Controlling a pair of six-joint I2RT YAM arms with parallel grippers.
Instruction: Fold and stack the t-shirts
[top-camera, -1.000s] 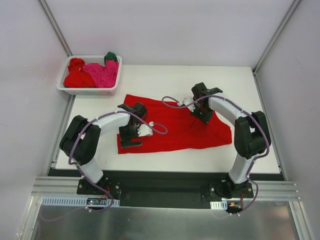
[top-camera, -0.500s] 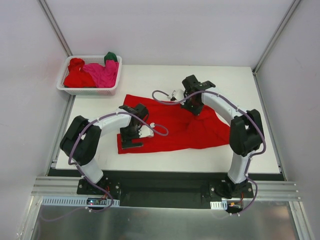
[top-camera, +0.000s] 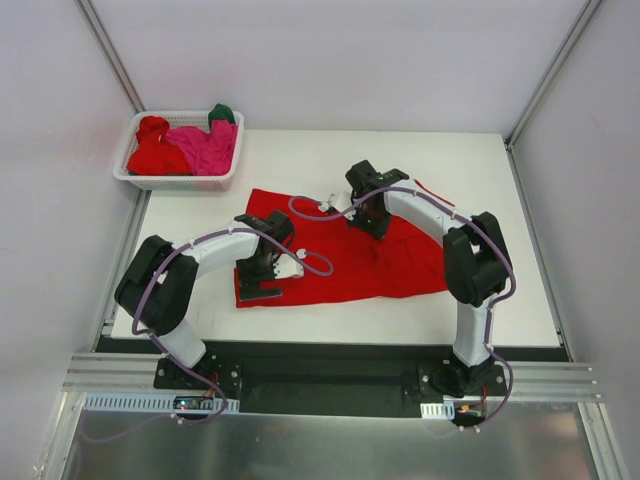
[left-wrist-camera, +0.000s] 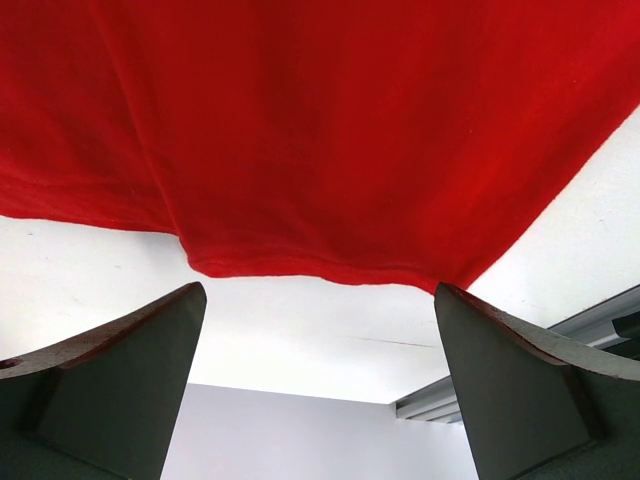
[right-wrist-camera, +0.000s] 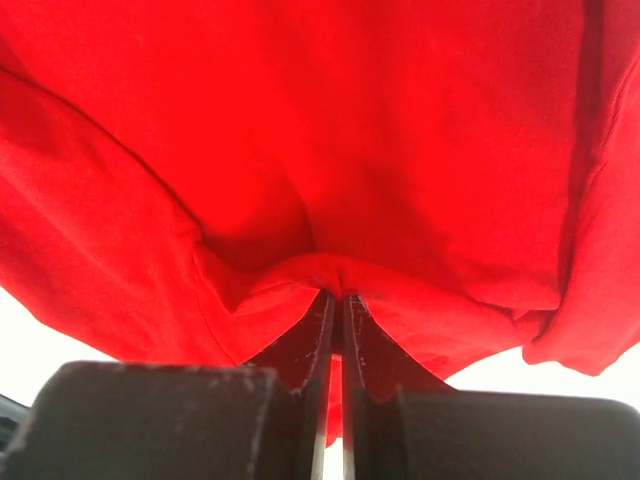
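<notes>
White table (top-camera: 480, 170); right gripper (right-wrist-camera: 335, 296) pinches red t-shirt (right-wrist-camera: 350, 130)

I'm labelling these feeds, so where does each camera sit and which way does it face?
Top external: high behind the bases, looking down on the table, red shirt and basket; left arm and right arm show whole.
Left wrist: on the left arm, facing the shirt's edge past its open left gripper.
Right wrist: on the right arm, facing the shirt pinched in its shut right gripper.
Shared: all three show the red shirt.
</notes>
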